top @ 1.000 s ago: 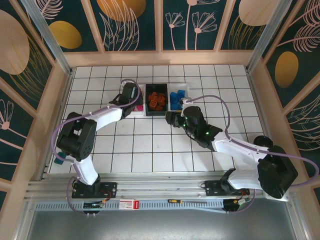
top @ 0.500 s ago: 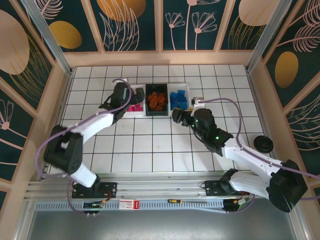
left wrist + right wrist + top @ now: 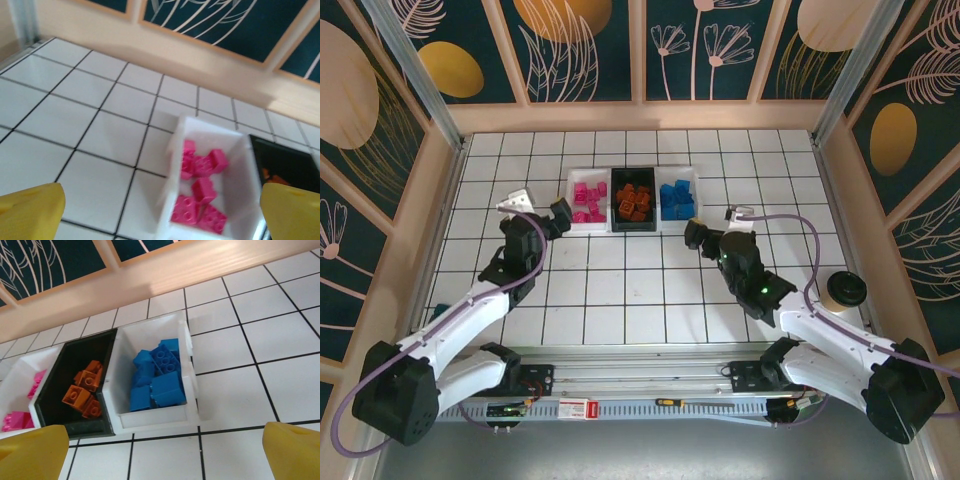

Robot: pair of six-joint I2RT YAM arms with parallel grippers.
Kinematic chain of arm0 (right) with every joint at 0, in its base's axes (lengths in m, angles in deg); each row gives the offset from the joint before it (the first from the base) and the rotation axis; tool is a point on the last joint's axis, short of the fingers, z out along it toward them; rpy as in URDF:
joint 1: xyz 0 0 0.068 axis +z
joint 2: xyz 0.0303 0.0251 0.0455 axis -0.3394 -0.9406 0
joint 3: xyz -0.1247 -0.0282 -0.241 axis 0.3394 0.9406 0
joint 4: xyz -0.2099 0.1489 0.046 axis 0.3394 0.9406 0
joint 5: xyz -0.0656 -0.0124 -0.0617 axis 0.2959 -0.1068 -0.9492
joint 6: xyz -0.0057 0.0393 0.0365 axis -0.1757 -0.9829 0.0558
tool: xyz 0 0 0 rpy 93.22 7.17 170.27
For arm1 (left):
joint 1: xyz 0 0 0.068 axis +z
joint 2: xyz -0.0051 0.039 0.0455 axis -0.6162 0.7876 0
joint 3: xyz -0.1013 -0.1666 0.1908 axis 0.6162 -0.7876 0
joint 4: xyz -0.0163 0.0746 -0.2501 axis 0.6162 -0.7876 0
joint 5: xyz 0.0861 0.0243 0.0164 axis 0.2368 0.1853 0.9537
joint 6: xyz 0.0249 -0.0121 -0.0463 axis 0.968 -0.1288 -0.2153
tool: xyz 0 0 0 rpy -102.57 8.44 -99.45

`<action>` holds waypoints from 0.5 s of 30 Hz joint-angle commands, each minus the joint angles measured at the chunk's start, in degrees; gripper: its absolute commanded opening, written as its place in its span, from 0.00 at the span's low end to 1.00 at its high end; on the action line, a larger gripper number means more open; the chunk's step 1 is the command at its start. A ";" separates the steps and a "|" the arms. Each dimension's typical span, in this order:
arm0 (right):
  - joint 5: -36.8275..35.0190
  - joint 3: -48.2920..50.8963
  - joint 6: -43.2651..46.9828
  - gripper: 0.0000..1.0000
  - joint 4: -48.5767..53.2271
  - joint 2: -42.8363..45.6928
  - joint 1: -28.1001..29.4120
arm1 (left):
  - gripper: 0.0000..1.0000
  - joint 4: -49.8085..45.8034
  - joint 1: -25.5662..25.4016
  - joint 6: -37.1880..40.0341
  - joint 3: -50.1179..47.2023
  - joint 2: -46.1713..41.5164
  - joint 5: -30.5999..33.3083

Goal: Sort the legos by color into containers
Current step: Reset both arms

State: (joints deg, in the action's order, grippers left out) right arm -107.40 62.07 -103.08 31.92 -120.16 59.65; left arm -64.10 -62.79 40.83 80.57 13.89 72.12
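1. Left gripper (image 3: pixel 560 212): jaws wide, empty, beside left white bin (image 3: pixel 210 129).
2. Right gripper (image 3: pixel 692 235): jaws wide, empty.
3. Pink legos (image 3: pixel 204 190) in left white bin; orange legos (image 3: pixel 82 387) in black bin (image 3: pixel 75 427); blue legos (image 3: pixel 157 375) in right white bin (image 3: pixel 155 417).

Left wrist view is soft all over, and the black rectangular plastic bin (image 3: pixel 286 159) runs off the right edge. Right wrist: the white plastic bin of magenta bricks (image 3: pixel 17 377) is sliced by the left edge, and the yellow fingertips (image 3: pixel 295 452) are clipped at the bottom corners.
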 commanded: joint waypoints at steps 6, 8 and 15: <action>-4.38 5.59 4.17 0.99 -8.66 4.01 -3.07 | 0.99 12.18 0.14 4.07 -8.01 -1.10 15.60; -2.18 7.98 7.58 0.99 -12.43 5.51 -3.58 | 0.99 13.73 0.15 6.10 -6.91 1.28 17.94; 1.31 10.89 9.88 0.99 -16.03 7.66 -6.70 | 0.99 16.42 4.35 19.15 0.21 11.32 20.32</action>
State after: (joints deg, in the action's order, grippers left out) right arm -107.75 72.50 -95.61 20.68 -113.38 54.25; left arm -52.24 -60.85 52.72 78.23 23.76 90.63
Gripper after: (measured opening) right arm 0.991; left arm 0.988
